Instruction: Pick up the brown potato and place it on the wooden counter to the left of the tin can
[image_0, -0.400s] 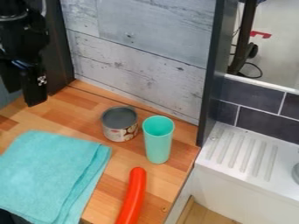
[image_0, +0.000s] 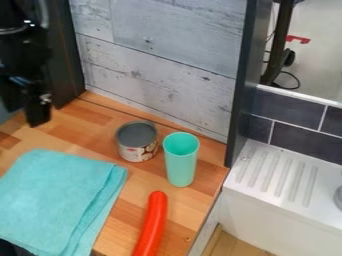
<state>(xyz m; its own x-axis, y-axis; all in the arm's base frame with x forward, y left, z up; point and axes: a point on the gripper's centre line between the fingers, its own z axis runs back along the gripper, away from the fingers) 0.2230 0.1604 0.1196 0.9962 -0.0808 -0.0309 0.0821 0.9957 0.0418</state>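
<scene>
Nearby, a folded turquoise cloth (image_0: 57, 197) lies camera-side of the pincer (image_0: 29, 113).

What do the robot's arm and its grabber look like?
The arm is black and chunky, with a thin, curved grey strip near the top that might be a cable. The gripper is black too, with a narrow, blocky shape and a small pale patch on its side.
</scene>
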